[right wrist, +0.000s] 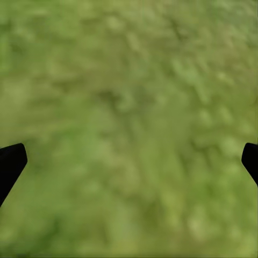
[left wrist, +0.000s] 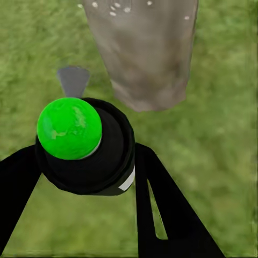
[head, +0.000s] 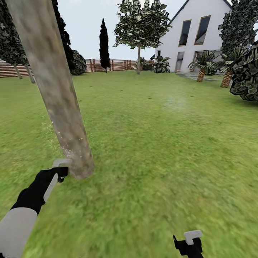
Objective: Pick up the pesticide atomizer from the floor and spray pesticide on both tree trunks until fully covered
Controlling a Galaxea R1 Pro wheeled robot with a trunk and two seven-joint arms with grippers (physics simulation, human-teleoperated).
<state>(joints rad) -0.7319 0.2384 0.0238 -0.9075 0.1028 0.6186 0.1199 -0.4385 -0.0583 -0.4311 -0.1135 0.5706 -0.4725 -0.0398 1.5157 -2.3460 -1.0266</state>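
The left tool (left wrist: 88, 177) grips the pesticide atomizer (left wrist: 80, 145), nozzle aimed at the tree trunk (head: 59, 104) at eleven o'clock, close, so spray lands there. The right tool (right wrist: 129, 161) hangs wide open over grass.

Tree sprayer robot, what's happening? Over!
Left gripper shut on atomizer, aimed at tree trunk. Right gripper open over grass. Nothing in the way.

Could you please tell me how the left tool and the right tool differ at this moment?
The left tool is shut on the pesticide atomizer, whose green top shows between its fingers; the right tool is open, with only grass between its tips. The left tool sits beside the base of the tree trunk, where pale specks dot the bark; the right tool hangs low over open lawn, away from any trunk. Both have black fingers.
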